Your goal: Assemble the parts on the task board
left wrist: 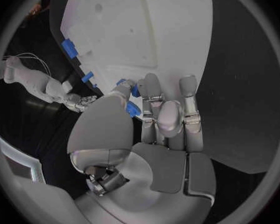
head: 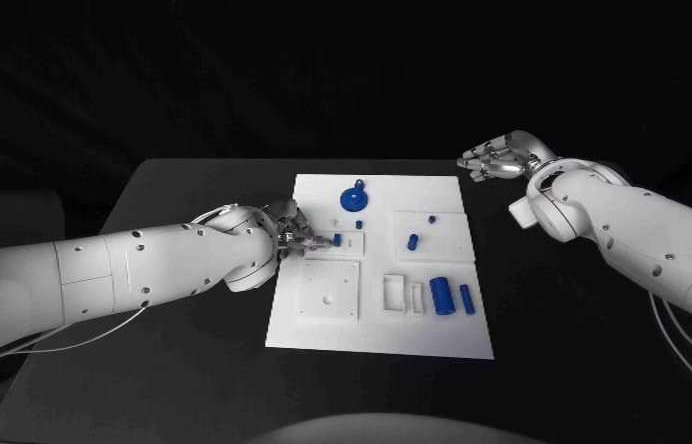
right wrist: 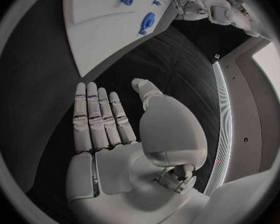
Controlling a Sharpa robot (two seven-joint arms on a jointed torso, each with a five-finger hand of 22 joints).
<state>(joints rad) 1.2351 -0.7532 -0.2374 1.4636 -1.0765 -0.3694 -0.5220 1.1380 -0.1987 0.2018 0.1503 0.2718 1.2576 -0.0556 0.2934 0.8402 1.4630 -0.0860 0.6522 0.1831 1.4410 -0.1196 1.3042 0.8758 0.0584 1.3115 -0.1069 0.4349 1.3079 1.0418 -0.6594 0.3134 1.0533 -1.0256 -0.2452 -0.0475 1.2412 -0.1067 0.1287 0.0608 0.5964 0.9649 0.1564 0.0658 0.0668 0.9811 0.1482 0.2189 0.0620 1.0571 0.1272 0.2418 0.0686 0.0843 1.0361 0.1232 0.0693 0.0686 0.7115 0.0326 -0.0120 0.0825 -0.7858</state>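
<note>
Here, the white task board (head: 378,336) lies in the middle of the black desk (head: 188,189) with blue parts on it.
A round blue part (head: 353,199) sits near the board's far edge, two small blue pegs (head: 413,241) lie toward the board's centre, and two blue bars (head: 443,295) stand side by side near its near right corner. The left robot hand (head: 287,226) rests at the board's left edge, and in the left wrist view its fingertips (left wrist: 130,88) pinch a small blue part (left wrist: 133,109) against the board. The right robot hand (head: 498,156) hovers off the board's far right corner, above the desk, fingers straight and held together, holding nothing.
</note>
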